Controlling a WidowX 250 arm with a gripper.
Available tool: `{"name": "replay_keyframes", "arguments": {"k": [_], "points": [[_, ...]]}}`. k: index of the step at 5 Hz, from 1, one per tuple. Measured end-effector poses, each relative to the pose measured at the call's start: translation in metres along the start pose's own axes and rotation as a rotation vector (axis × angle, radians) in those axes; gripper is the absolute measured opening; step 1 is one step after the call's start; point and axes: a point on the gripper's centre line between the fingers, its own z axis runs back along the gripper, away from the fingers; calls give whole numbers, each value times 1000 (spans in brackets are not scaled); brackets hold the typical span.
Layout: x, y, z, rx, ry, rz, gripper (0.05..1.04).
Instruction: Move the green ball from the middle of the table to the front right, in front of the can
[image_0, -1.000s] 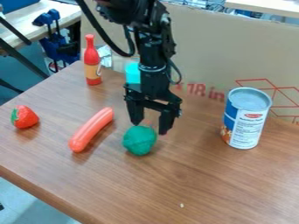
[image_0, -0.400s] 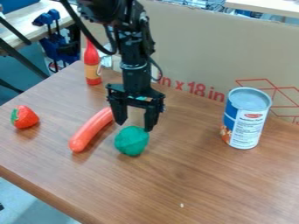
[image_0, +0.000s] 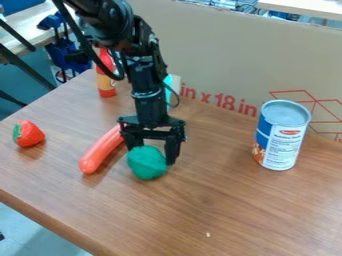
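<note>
Closely, a round green ball (image_0: 147, 164) lies by the black two-finger gripper (image_0: 151, 154), fingers spread.
One fingertip is behind it, one just beside, inward from the near edge of the brown wood-grain table (image_0: 234, 210).

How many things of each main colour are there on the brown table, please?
Red: 3 (strawberry, sausage, bottle)
Green: 1 (ball)
Blue and white: 1 (can)
Turquoise: 1 (partly hidden thing)
Total: 6
</note>
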Motion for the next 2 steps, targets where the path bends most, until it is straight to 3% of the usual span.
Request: {"name": "replay_keyframes", "arguments": {"k": [1, 2], "points": [[-1, -4, -4, -9, 6, 3, 966], [-4, -10, -6, -7, 7, -8, 661]]}}
